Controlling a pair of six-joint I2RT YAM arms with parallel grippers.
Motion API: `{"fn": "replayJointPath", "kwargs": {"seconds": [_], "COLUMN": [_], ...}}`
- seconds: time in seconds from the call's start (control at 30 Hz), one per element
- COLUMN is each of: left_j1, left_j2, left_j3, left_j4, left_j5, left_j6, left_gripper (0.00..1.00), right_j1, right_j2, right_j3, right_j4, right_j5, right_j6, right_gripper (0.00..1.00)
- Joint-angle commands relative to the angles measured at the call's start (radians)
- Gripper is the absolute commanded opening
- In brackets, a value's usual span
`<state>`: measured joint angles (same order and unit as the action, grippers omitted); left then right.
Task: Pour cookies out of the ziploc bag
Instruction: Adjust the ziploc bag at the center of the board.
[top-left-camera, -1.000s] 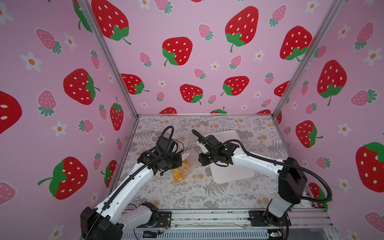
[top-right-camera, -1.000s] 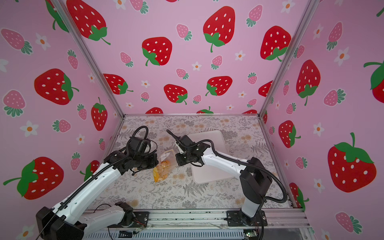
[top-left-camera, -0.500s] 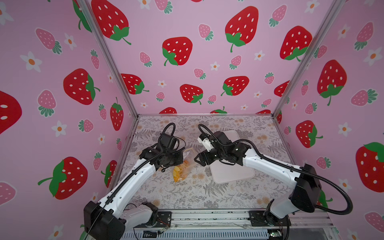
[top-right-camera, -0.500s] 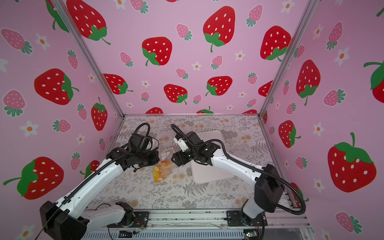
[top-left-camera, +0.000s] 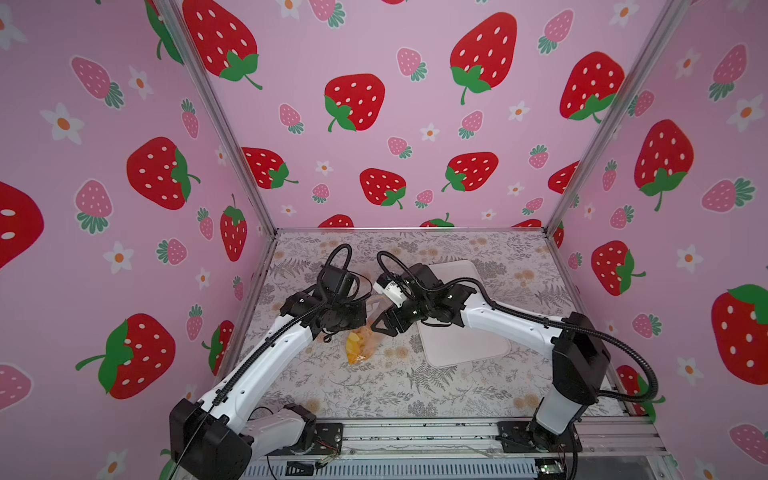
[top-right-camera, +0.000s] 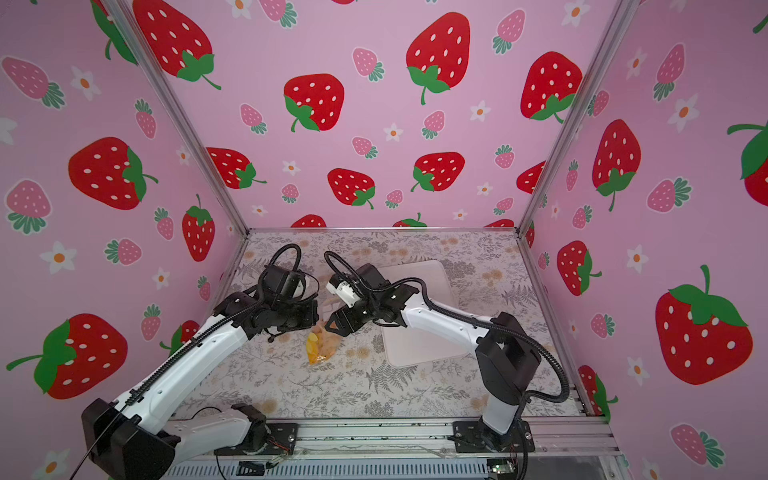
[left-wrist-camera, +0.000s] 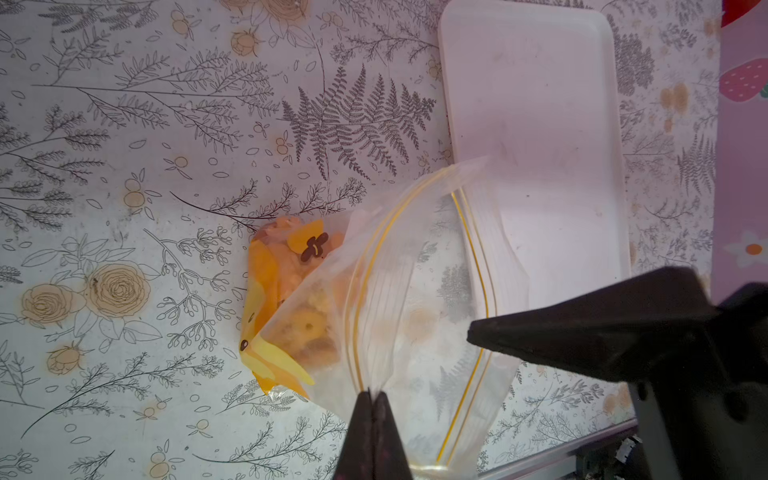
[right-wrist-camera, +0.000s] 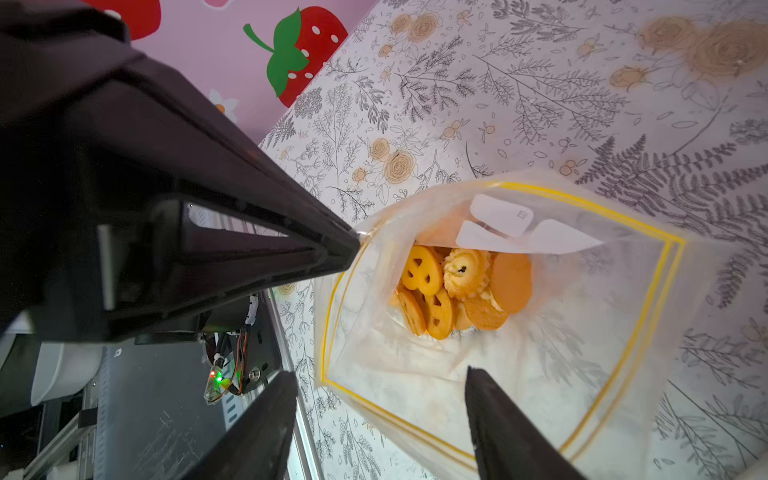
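The floral-clothed table (top-left-camera: 374, 395) carries a white tray (top-left-camera: 465, 345), and beside it the ziploc bag (top-left-camera: 360, 345) touches down.

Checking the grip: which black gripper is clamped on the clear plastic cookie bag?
The black left gripper, shut on the clear ziploc bag at its yellow-lined rim; the right gripper stands open.

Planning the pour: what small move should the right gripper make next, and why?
Probably close the right gripper on the ziploc bag rim lying between its open jaws: the left gripper pinches the rim elsewhere, and the cookies lie inside.
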<state>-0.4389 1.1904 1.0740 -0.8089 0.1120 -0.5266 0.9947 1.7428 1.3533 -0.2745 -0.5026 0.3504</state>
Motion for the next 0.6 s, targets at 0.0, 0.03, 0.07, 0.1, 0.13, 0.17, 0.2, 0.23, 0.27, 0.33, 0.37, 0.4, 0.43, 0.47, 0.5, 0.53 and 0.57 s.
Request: {"fn": "replayJointPath", "kwargs": {"seconds": [0.0,0.03,0.07,0.1,0.13,0.17,0.2,0.23,0.27,0.33,0.37,0.4,0.43,0.47,0.5,0.53,0.57], "left_j1": [0.010,0.014,0.018,0.020,0.024,0.027,0.030,0.032,0.035,0.038,0.039,0.040,0.040,0.041,0.042,0.042,0.044], "left_j2": [0.011,0.012,0.013,0.016,0.019,0.024,0.026,0.029,0.029,0.031,0.034,0.036,0.040,0.044,0.046,0.049,0.052], "left_j3": [0.038,0.035,0.032,0.032,0.032,0.033,0.036,0.039,0.043,0.050,0.054,0.056,0.060,0.062,0.063,0.061,0.060], "left_j4": [0.012,0.018,0.024,0.028,0.031,0.032,0.033,0.033,0.033,0.037,0.039,0.039,0.039,0.037,0.037,0.037,0.038], "left_j5": [-0.017,-0.014,-0.007,-0.005,-0.004,-0.002,0.000,0.002,0.003,0.006,0.007,0.009,0.012,0.012,0.011,0.012,0.010], "left_j6": [-0.001,-0.003,-0.005,-0.007,-0.009,-0.009,-0.008,-0.007,-0.006,-0.006,-0.006,-0.004,-0.004,-0.003,-0.002,-0.001,0.000], "left_gripper": [0.00,0.00,0.00,0.00,0.00,0.00,0.00,0.00,0.00,0.00,0.00,0.00,0.00,0.00,0.00,0.00,0.00], "right_j1": [0.008,0.009,0.010,0.010,0.011,0.012,0.013,0.013,0.015,0.015,0.015,0.015,0.015,0.015,0.015,0.015,0.015], "right_j2": [0.022,0.029,0.034,0.039,0.042,0.048,0.053,0.060,0.064,0.071,0.072,0.072,0.072,0.072,0.072,0.072,0.072], "right_j3": [0.033,0.033,0.033,0.031,0.031,0.035,0.036,0.040,0.042,0.044,0.045,0.045,0.045,0.046,0.046,0.047,0.046], "right_j4": [0.039,0.043,0.047,0.055,0.058,0.061,0.060,0.056,0.051,0.047,0.048,0.047,0.047,0.047,0.047,0.047,0.046], "right_j5": [-0.051,-0.052,-0.051,-0.053,-0.056,-0.059,-0.057,-0.056,-0.056,-0.055,-0.053,-0.053,-0.052,-0.051,-0.050,-0.048,-0.047], "right_j6": [0.011,0.016,0.022,0.024,0.028,0.029,0.030,0.029,0.027,0.027,0.028,0.030,0.031,0.033,0.034,0.036,0.037], "right_gripper": [0.60,0.58,0.57,0.55,0.54,0.53,0.53,0.53,0.50,0.46,0.44,0.43,0.40,0.38,0.36,0.32,0.29]}}
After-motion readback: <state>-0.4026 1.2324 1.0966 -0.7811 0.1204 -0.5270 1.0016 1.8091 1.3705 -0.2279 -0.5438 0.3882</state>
